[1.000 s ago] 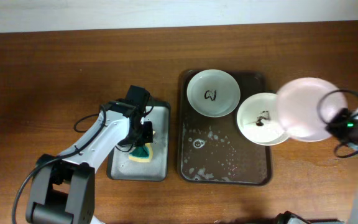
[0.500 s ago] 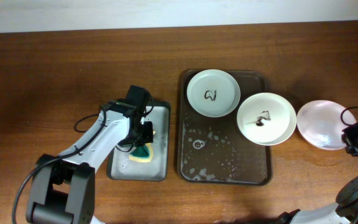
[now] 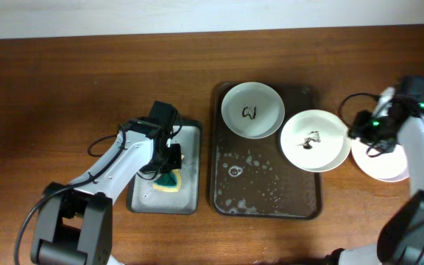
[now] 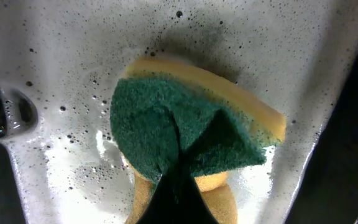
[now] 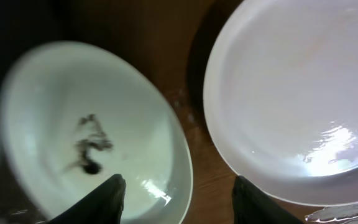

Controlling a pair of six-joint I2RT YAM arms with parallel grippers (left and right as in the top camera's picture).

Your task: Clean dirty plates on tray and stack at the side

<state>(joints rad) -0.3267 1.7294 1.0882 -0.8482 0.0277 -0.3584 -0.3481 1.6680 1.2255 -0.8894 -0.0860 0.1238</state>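
The dark brown tray (image 3: pixel 213 147) holds two white plates with black scribbles: one at the back (image 3: pixel 252 109) and one (image 3: pixel 315 140) lying over the tray's right rim. A third, unstained plate (image 3: pixel 385 165) lies on the table right of the tray, partly under my right arm. My right gripper (image 3: pixel 361 126) hangs open between these two; in the right wrist view one finger is over the stained plate (image 5: pixel 92 137) and the other over the clean plate (image 5: pixel 291 93), with nothing held in the gripper (image 5: pixel 182 202). My left gripper (image 4: pixel 179 199) is shut on a green-and-yellow sponge (image 4: pixel 191 137).
A smaller grey metal tray (image 3: pixel 190 191) left of the brown one holds the sponge (image 3: pixel 169 179) and soapy water. Foam and water patches lie on the brown tray's front half (image 3: pixel 260 191). The wall edge runs along the back of the table.
My right gripper set the clean plate down on the table right of the tray, opened, and moved back and left to the gap beside the stained plate. The left arm has not moved.
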